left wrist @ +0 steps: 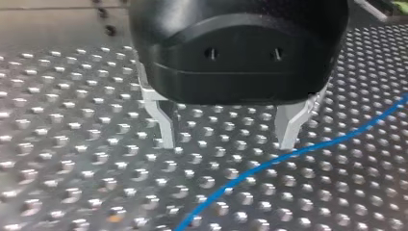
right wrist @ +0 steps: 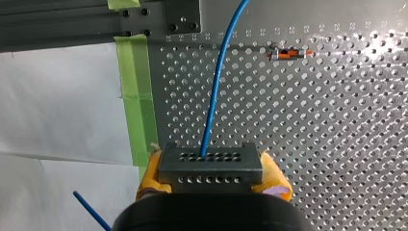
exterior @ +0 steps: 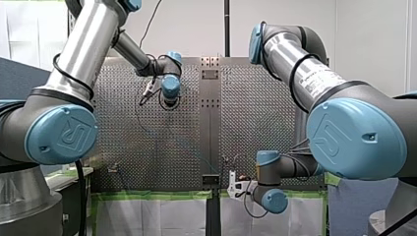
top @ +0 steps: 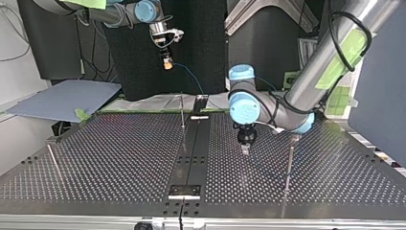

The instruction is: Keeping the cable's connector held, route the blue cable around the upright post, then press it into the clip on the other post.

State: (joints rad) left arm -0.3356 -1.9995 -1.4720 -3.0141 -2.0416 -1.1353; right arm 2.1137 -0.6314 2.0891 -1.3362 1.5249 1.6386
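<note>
— Yellow-padded, my right tool (right wrist: 211, 172) is gripping the grey connector (right wrist: 210, 159). Where is the blue cable (right wrist: 219, 82) pointing?
— Running straight ahead of that tool, over the perforated counter (right wrist: 312, 120), with green tape (right wrist: 137, 96) lying alongside.
— And my left tool (left wrist: 228, 142)?
— Hanging open just above the counter, the cable passing beside one fingertip.

The thin blue cable (left wrist: 291, 154) is running out of the left wrist view at both ends and showing too faintly to trace in the front view, while the grey connector block (right wrist: 210, 166) is leaving my right hand's (right wrist: 211, 175) yellow pads (right wrist: 272, 175) in view on both sides.
</note>
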